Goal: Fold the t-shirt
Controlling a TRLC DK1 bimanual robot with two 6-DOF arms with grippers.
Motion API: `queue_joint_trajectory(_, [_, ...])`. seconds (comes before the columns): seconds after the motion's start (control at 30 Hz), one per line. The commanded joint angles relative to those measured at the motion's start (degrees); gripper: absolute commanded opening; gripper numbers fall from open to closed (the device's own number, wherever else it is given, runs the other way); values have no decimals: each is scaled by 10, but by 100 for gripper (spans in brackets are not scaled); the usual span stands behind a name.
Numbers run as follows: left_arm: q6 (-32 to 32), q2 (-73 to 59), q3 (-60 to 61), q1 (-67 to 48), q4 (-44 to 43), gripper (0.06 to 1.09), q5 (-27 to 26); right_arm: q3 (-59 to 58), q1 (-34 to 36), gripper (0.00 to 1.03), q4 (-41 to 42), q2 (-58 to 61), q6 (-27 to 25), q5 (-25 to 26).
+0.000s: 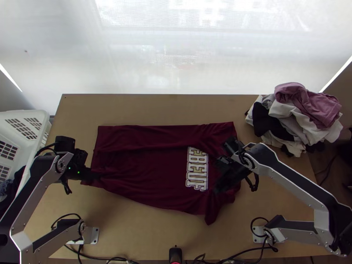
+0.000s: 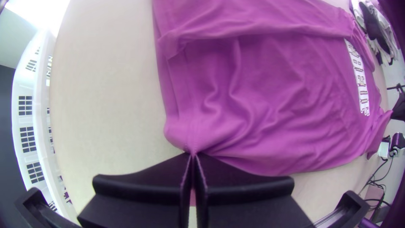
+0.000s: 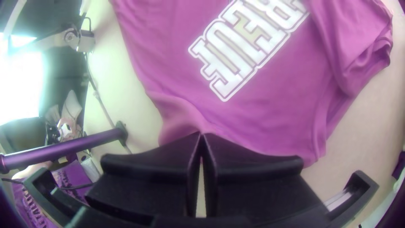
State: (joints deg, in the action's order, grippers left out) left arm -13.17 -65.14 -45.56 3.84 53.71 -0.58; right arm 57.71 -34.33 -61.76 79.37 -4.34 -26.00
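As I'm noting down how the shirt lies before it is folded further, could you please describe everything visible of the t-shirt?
The t-shirt is dark maroon, in soft-looking fabric, with large white-and-gold block lettering. It lies spread lengthwise across the wooden table, with its far long side folded inward over the body and creases towards the hem. The left gripper pinches its near hem corner; the right gripper pinches the edge at the lettered end, where some cloth juts out towards the table's near edge.

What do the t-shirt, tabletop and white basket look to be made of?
T-shirt: matte, probably cotton or blend knit; soft, loose wrinkles. Tabletop: matte wood or wood-look board, judging by its plain tan surface. White basket: likely moulded plastic, smooth, with regular grid openings.
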Motion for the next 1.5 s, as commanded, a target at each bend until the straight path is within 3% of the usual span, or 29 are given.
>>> queue_joint_trajectory(0.0, [-4, -9, -3, 6, 2, 9, 1, 39, 58, 3, 1, 10, -9, 0])
queue_joint_trajectory(0.53, [44, -74, -90, 14, -3, 9, 0, 136, 118, 3, 1, 77, -24, 0])
queue_joint_trajectory(1.1, [35, -150, -114, 21, 29, 9, 1, 253, 176, 3, 1, 177, -39, 0])
queue_joint_trajectory(1.37, [41, -162, -95, 23, -37, 9, 0, 267, 169, 3, 1, 195, -35, 0])
queue_joint_trajectory(1.47, [41, -168, -79, 27, -81, 25, 0, 263, 166, 3, 5, 197, -33, 0])
